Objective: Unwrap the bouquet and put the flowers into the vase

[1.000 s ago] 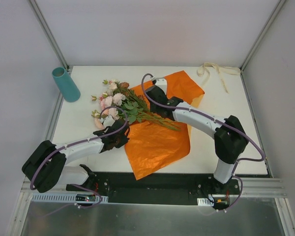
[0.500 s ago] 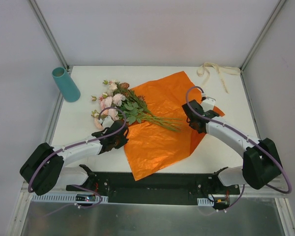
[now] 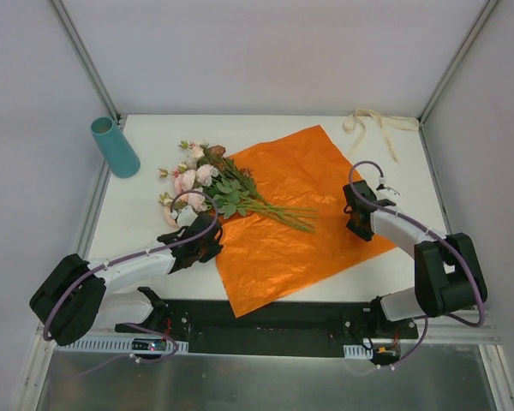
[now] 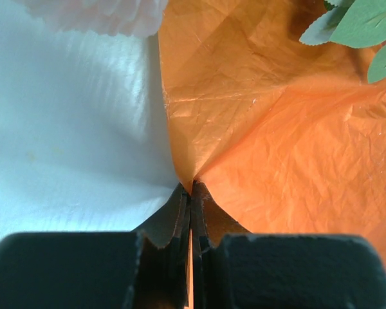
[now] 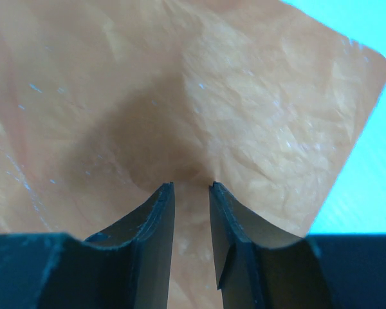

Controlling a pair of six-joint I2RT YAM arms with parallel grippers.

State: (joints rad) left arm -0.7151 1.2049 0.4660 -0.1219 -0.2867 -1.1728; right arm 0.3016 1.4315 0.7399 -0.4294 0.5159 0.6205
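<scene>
The bouquet lies unwrapped: the flowers [image 3: 202, 176], pink, cream and brown roses, rest with their heads on the white table and their green stems [image 3: 278, 212] across the orange paper [image 3: 300, 235], which is spread flat. The teal vase [image 3: 114, 147] stands apart at the far left. My left gripper [image 3: 209, 234] is shut on the paper's left edge [image 4: 191, 188], just below the rose heads. My right gripper [image 3: 358, 229] is low over the paper's right corner, its jaws a little apart [image 5: 192, 187] with the tips down at the sheet [image 5: 257, 96].
A cream ribbon [image 3: 373, 124] lies at the table's back right corner. Metal frame posts [image 3: 86, 60] rise at both back corners. A black base rail [image 3: 265, 321] runs along the near edge below the paper's lowest corner.
The right arm swung from over the stems out to the right and nearer, drawing the paper's folded right flap open until it lies flat. The left gripper stayed clamped on the left edge.
</scene>
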